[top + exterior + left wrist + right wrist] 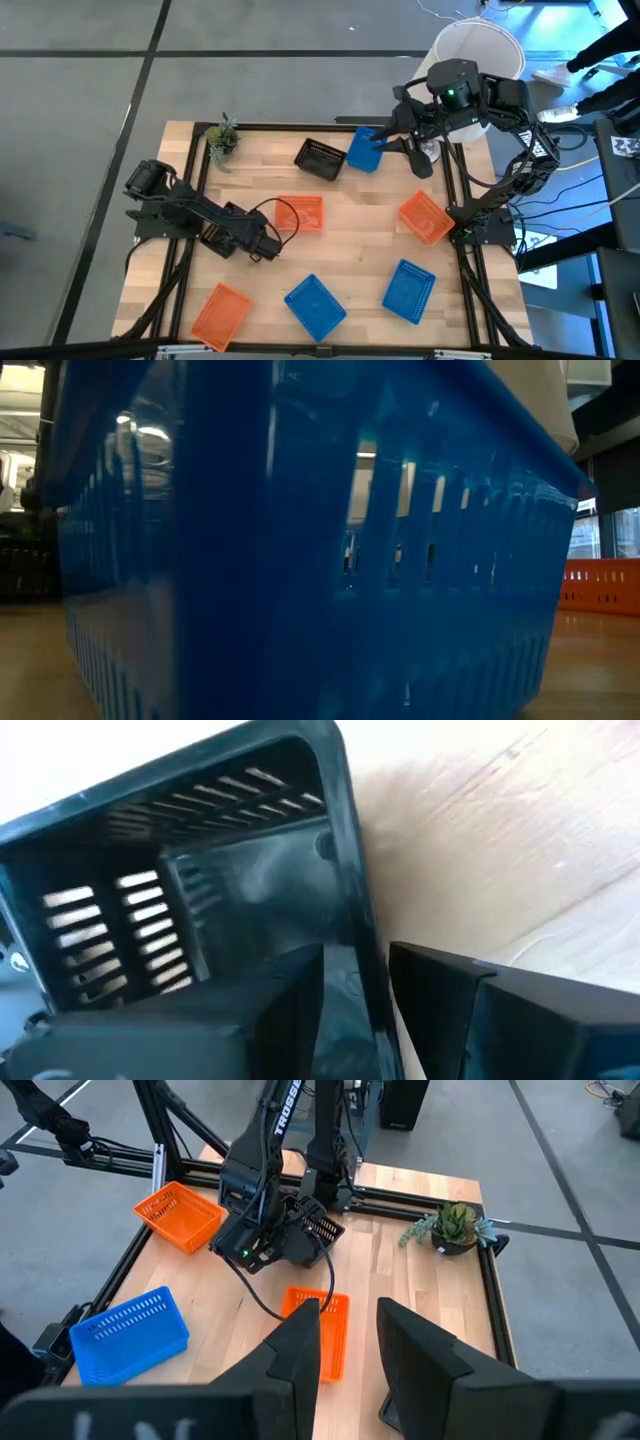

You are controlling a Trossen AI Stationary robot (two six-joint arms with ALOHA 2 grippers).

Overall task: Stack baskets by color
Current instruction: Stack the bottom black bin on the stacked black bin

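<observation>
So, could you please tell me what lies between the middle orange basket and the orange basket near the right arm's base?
Nothing does: in the high view, only bare tabletop separates the middle orange basket from the right-hand orange basket.

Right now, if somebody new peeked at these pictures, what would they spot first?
Probably the bright baskets scattered over the wooden table: orange baskets toward the middle and near-left corner, blue baskets mostly along the near edge. Next, the left gripper, with its fingers astride the rim of a black basket on the table's left side.
</observation>
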